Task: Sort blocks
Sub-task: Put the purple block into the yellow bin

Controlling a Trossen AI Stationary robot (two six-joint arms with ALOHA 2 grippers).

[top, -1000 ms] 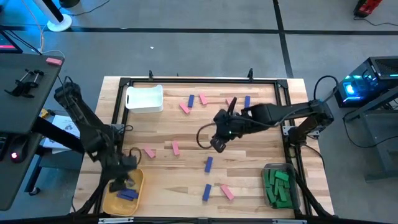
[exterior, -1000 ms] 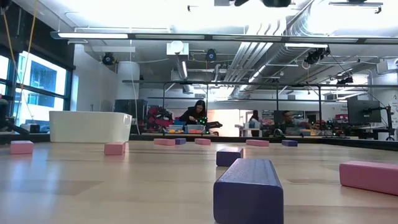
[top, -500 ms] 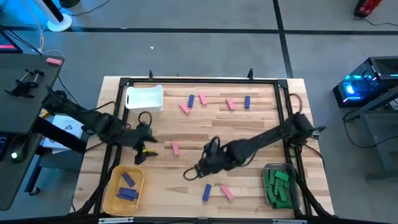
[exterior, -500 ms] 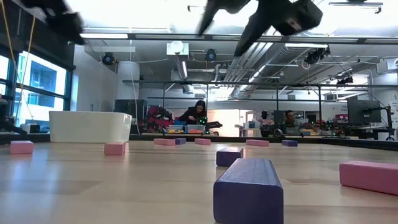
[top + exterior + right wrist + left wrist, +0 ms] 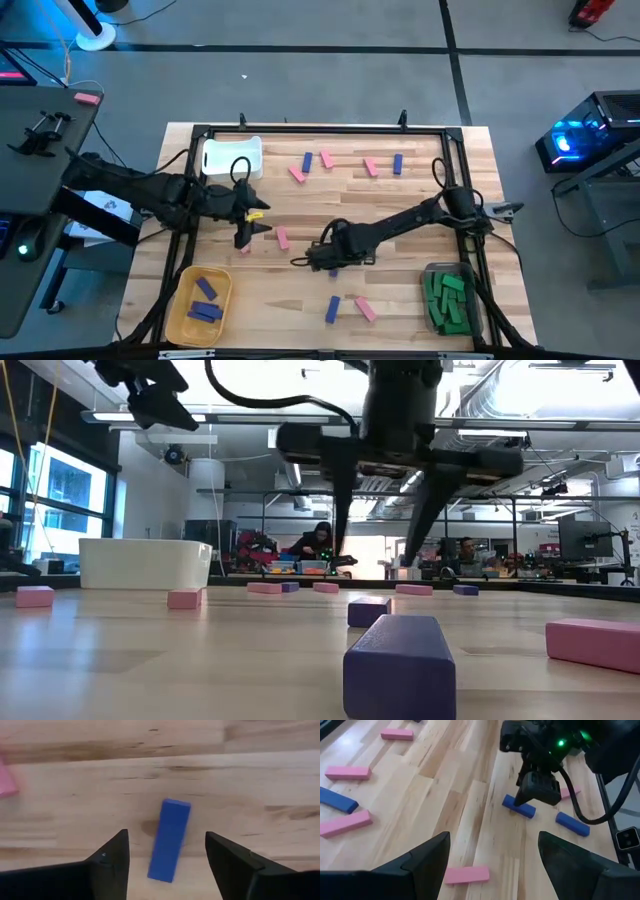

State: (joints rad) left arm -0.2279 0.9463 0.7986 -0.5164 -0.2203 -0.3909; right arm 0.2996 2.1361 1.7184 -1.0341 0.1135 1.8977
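My right gripper [image 5: 166, 834] hangs open over the middle of the table. Its fingers stand on either side of a blue block [image 5: 170, 840] that lies flat on the wood, without touching it; the low view shows the gripper [image 5: 385, 530] above that block [image 5: 368, 610]. My left gripper [image 5: 250, 235] is open left of centre, over a pink block [image 5: 467, 875] that lies flat well below its fingers, untouched. Other pink and blue blocks lie scattered, such as a pink one [image 5: 297, 172] and a blue one [image 5: 332, 309].
A white bin [image 5: 232, 158] stands at the far left. At the near left is a yellow bin [image 5: 185, 320] with blue blocks. A clear bin [image 5: 447, 297] at the near right holds green blocks. A dark frame [image 5: 320, 130] borders the table. People show in the room beyond.
My left gripper has left the yellow bin and gone toward the far edge and the right, over a pink block. My right gripper has swung from the table's middle toward the near edge and come down over a blue block. No block has moved.
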